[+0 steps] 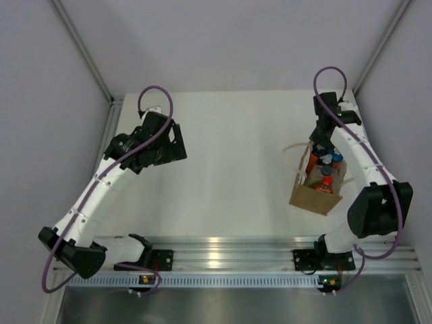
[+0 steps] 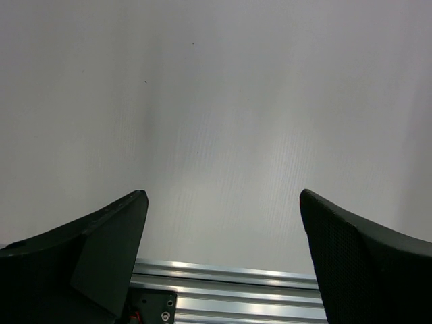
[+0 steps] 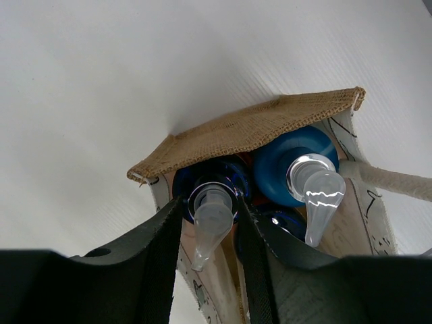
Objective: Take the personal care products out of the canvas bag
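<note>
The canvas bag point(image 1: 312, 198) point(image 3: 250, 128) stands on the right of the table, mouth up, with personal care products inside. My right gripper point(image 1: 319, 150) point(image 3: 210, 206) reaches into its far end and is closing on the dark-blue-capped bottle point(image 3: 214, 192), one finger on each side of the cap below the clear spout. Beside it stands a light-blue-capped bottle point(image 3: 280, 169) point(image 1: 335, 160), with another dark cap point(image 3: 287, 219) partly hidden behind my finger. A red-capped bottle point(image 1: 327, 181) shows in the bag's middle. My left gripper point(image 1: 177, 143) point(image 2: 223, 202) is open over bare table, far left of the bag.
A white loop handle point(image 1: 290, 156) point(image 3: 398, 182) hangs off the bag's side. An aluminium rail point(image 1: 229, 248) point(image 2: 236, 290) runs along the table's near edge. White walls close in the table point(image 1: 229, 135) on the left, right and back.
</note>
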### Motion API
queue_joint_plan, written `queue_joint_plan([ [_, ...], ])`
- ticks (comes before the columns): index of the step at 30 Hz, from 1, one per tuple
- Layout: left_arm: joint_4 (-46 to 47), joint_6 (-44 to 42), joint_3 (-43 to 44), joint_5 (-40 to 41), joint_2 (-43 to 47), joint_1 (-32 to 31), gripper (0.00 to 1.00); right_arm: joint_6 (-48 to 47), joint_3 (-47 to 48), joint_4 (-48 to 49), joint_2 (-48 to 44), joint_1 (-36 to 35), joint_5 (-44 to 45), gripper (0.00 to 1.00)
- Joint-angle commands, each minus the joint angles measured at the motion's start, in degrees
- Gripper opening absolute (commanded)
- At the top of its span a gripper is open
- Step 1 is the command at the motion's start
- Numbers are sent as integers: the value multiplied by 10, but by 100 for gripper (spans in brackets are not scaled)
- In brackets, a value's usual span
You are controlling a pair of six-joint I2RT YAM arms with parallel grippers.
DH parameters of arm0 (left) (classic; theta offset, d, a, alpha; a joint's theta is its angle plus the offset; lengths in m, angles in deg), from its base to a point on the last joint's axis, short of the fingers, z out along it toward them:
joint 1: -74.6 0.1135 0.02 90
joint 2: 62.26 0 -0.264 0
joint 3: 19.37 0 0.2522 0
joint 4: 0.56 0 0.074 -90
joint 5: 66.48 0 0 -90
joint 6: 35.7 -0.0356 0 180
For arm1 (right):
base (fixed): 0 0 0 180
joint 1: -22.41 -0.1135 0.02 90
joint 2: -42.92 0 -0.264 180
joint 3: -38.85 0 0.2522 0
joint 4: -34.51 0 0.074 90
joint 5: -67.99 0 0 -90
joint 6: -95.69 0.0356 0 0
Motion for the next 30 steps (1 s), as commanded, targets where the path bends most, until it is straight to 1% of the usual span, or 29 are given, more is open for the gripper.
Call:
queue_joint_plan([
  [1, 8, -7, -1, -3, 4, -2, 98, 4, 17, 30, -24, 8, 14, 37],
  [8, 8, -6, -4, -12, -2, -2, 98, 3, 19, 30, -22, 8, 11, 35],
  [11, 8, -6, -2, -14, -3, -2, 98, 6, 10, 30, -19, 8, 8, 33],
  [14, 8, -8, -1, -14, -2, -2, 98, 8, 5, 31, -20, 9, 9, 26],
  [15, 8, -9, -1, -13, -1, -2, 98, 8, 5, 31, -19, 8, 10, 22],
  [17, 7, -9, -3, -13, -1, -2, 98, 8, 5, 31, -20, 8, 12, 18],
  [18, 7, -10, -4, -14, -2, -2, 98, 9, 5, 31, -21, 8, 12, 12],
  [20, 8, -9, -5, -16, -1, -2, 98, 10, 6, 30, -22, 8, 12, 10],
  [21, 7, -9, -6, -17, -2, -2, 98, 12, 7, 30, -22, 8, 12, 7],
  [22, 7, -9, -5, -17, -2, -2, 98, 14, 8, 30, -24, 8, 12, 1],
  [30, 7, -11, -6, -14, 0, -2, 98, 20, 15, 30, -23, 9, 10, 0],
])
